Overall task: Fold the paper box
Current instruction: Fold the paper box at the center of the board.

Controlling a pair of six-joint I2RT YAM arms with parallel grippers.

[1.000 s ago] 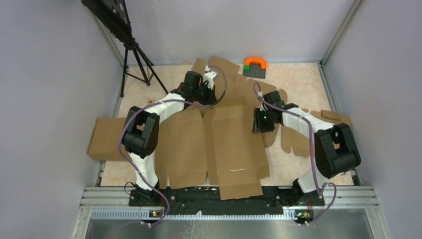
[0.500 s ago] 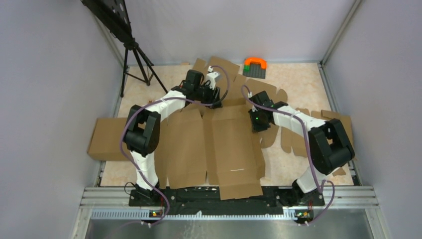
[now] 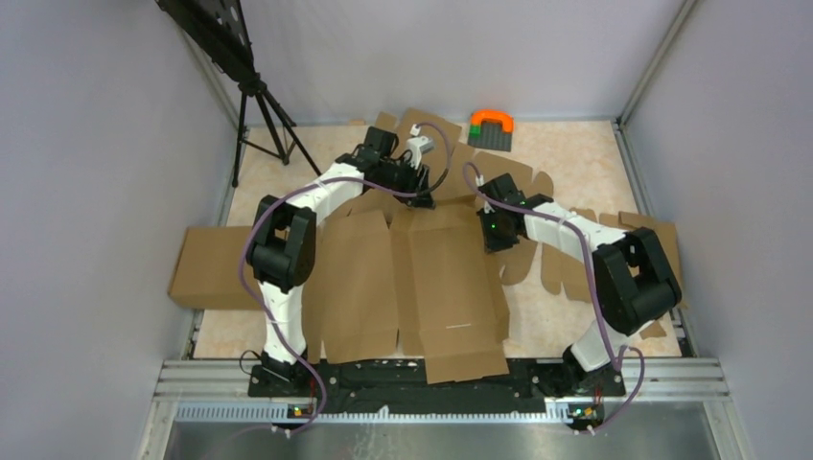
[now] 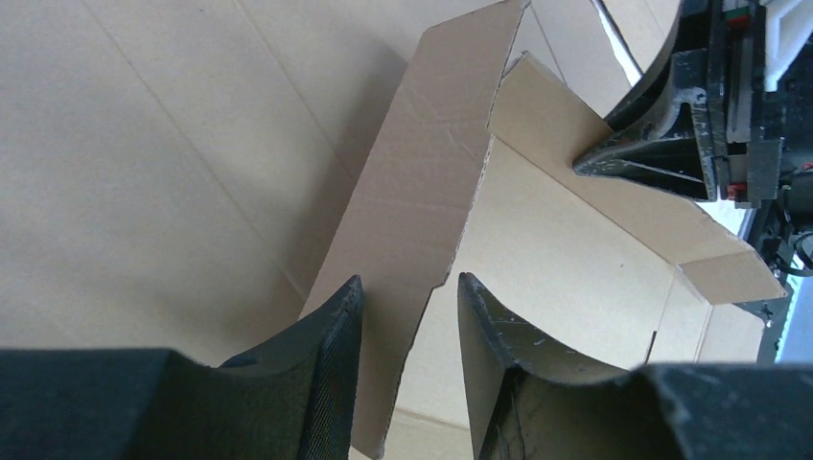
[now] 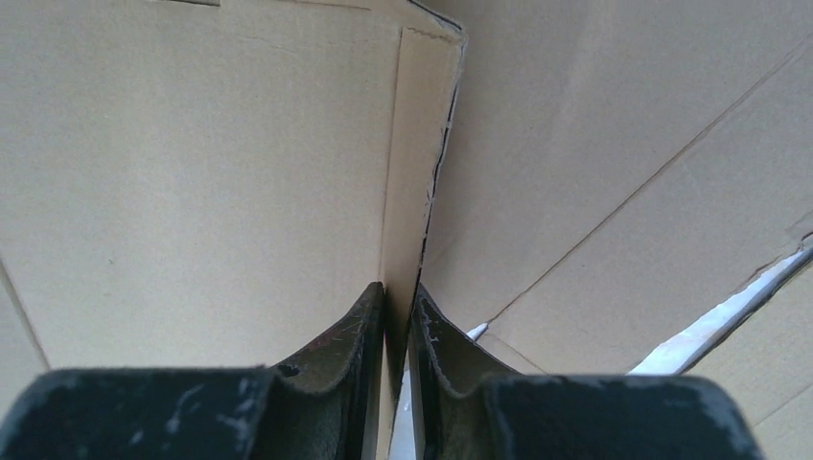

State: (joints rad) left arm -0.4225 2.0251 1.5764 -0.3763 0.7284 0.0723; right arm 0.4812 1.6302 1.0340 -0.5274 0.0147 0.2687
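Paper box (image 3: 422,278) lies spread mid-table between my arms. My right gripper (image 5: 399,289) is clamped on its side wall (image 5: 407,144), keeping that corner upright, I judge — while my left gripper (image 4: 410,287) straddles the far flap (image 4: 422,163), fingers apart, placed to fold it.

Left arm (image 3: 321,192), right arm (image 3: 558,226) stretched forward, converging. Left gripper (image 4: 406,287) parted. Right gripper (image 5: 400,292) pinched on box (image 5: 192,172) wall.

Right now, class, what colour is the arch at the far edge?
The arch is orange; top external view.
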